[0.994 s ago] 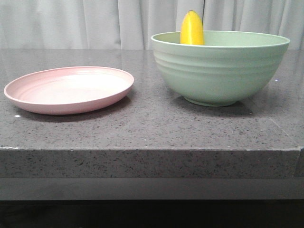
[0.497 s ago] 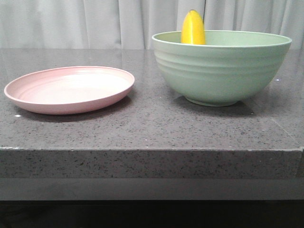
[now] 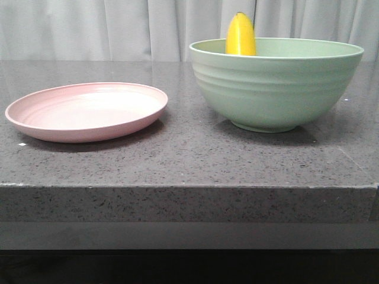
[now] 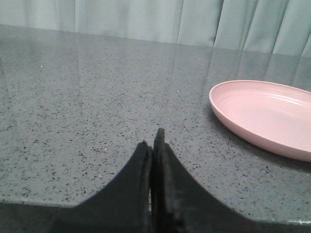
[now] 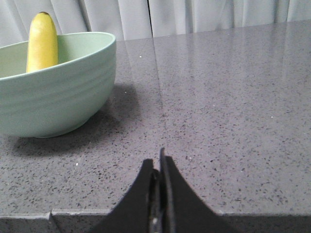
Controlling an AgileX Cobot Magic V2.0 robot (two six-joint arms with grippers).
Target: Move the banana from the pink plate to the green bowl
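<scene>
The yellow banana (image 3: 240, 35) stands on end inside the mint-green bowl (image 3: 275, 89), its tip rising above the rim; it also shows in the right wrist view (image 5: 42, 41) in the bowl (image 5: 58, 94). The pink plate (image 3: 86, 110) lies bare at the left, and part of it shows in the left wrist view (image 4: 265, 116). My left gripper (image 4: 151, 141) is shut and empty, low over the table's front edge, apart from the plate. My right gripper (image 5: 156, 162) is shut and empty near the front edge, apart from the bowl. Neither gripper shows in the front view.
The dark speckled stone table (image 3: 189, 160) has a thick front edge (image 3: 189, 204). A pale curtain (image 3: 118, 26) hangs behind it.
</scene>
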